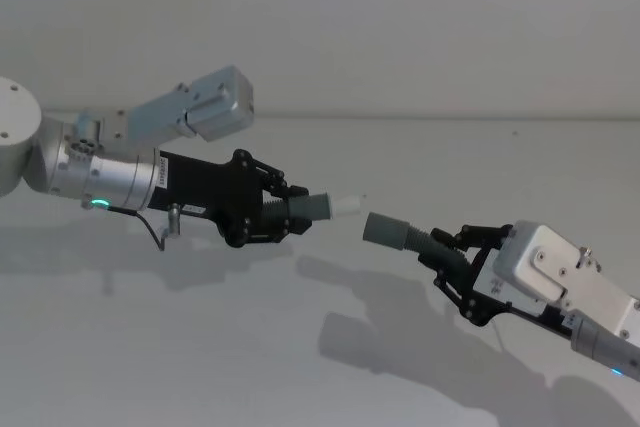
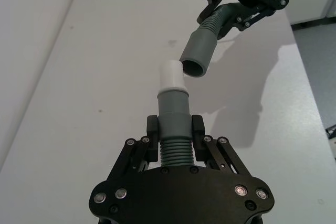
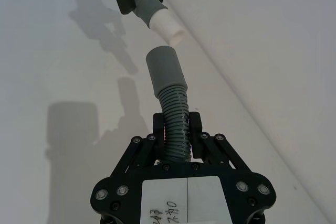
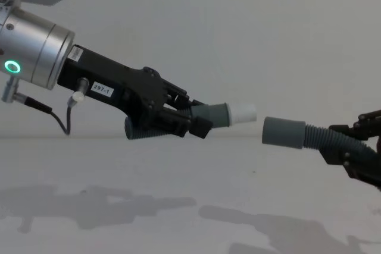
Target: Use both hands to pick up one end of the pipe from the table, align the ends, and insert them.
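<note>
Chest view: white collar faces grey cuff (apart).

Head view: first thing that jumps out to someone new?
Two pipe pieces held above the table, ends facing across a small gap at centre. The left claw grips the piece with the white collar; the right claw, lower right, grips the piece with the open grey cuff. The left wrist view shows the collar just beside the cuff's mouth, not yet inserted.
</note>
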Available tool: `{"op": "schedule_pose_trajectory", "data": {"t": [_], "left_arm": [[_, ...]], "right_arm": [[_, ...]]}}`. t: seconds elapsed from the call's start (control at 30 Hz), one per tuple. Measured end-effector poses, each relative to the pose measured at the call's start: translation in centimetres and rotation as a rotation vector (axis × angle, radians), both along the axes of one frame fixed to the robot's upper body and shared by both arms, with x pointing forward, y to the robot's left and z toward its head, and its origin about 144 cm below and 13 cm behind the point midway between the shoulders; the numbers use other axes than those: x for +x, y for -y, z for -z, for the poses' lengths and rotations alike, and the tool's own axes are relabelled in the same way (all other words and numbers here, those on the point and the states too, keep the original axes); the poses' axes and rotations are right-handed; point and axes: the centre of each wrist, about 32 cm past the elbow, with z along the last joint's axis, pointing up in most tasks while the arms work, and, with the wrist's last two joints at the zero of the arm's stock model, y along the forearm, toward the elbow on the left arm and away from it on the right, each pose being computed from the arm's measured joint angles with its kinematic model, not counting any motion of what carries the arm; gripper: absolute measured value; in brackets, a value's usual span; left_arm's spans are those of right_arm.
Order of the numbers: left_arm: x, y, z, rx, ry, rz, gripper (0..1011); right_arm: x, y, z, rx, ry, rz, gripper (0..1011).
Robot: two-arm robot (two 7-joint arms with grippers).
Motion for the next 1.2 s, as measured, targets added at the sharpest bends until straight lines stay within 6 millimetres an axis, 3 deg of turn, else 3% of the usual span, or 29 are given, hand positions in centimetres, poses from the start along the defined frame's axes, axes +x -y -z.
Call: {"op": "schedule_pose_trajectory", "data": {"t": [1.2], "left_arm": [[0.06, 0.13, 0.01, 0.018, -0.034, 0.105, 358]], "right_arm": [[-0.51, -0.28, -0.3, 0.018, -0.022, -0.042, 264]]}}
